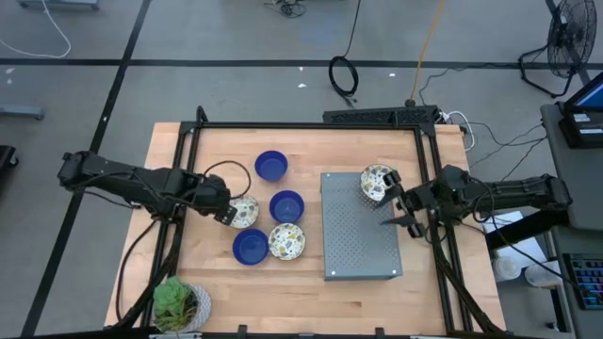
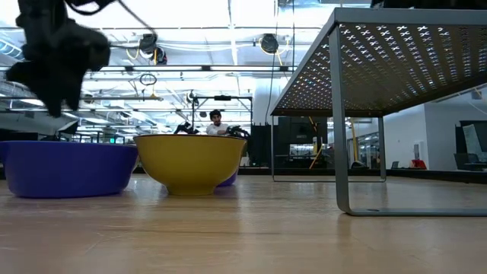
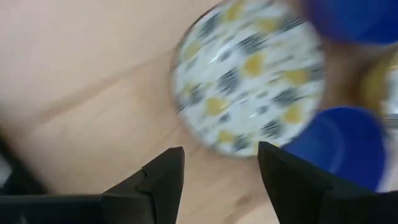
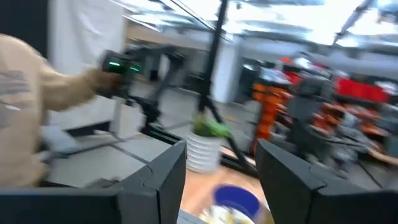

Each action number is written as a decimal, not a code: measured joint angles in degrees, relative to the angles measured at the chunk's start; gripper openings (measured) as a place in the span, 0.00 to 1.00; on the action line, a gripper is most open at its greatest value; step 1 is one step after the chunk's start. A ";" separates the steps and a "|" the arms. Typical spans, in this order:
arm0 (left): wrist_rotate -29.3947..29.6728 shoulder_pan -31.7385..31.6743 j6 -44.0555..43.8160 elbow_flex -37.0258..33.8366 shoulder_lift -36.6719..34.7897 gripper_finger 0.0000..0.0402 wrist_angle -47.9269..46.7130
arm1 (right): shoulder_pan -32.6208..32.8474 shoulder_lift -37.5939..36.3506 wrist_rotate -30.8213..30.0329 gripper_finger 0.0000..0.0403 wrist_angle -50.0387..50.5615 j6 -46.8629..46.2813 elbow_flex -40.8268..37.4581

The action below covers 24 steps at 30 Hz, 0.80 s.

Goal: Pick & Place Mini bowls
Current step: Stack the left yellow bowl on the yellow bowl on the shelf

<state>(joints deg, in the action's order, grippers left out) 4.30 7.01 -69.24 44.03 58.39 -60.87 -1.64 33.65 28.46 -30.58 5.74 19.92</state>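
- Pale wooden table (image 1: 188, 160) under the overhead camera, with a grey perforated stand (image 1: 360, 235) on its right half and a potted plant (image 1: 179, 303) at the near left corner.
- One floral bowl (image 1: 377, 182) already sits on the stand's far corner; five mini bowls are on the wood to the left of the stand — three blue (image 1: 271, 167) (image 1: 286, 205) (image 1: 250, 247) and two floral (image 1: 244, 212) (image 1: 286, 241).
- Left gripper (image 1: 226, 211) is at the leftmost floral bowl; in its wrist view the fingers (image 3: 163, 180) are spread, with the patterned bowl (image 3: 249, 78) just ahead of them and not yet between them.
- Right gripper (image 1: 398, 202) is over the stand's right edge, just beside the placed bowl; its fingers (image 4: 158, 180) are spread with nothing between them.
- Step in hand, as I judge it: the left arm is approaching its bowl for a pick, while the right looks to be finished with a placement.
- Next move calls for bringing one left finger inside the rim and one outside — then pinching the thin wall without nudging the blue bowl (image 3: 339, 146) close by.
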 joint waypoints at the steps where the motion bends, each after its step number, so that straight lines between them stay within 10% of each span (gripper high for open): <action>1: -0.54 0.00 -0.98 0.00 0.67 0.52 -1.28 | -0.37 0.02 -1.24 0.45 0.60 0.15 0.00; 24: -1.21 -0.72 -12.10 -0.07 16.16 0.52 -1.63 | -2.30 0.00 -2.73 0.45 4.32 2.49 0.00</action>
<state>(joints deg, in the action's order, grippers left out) 3.09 6.28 -81.34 43.97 74.55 -62.50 -3.95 33.65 25.74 -26.26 8.23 19.92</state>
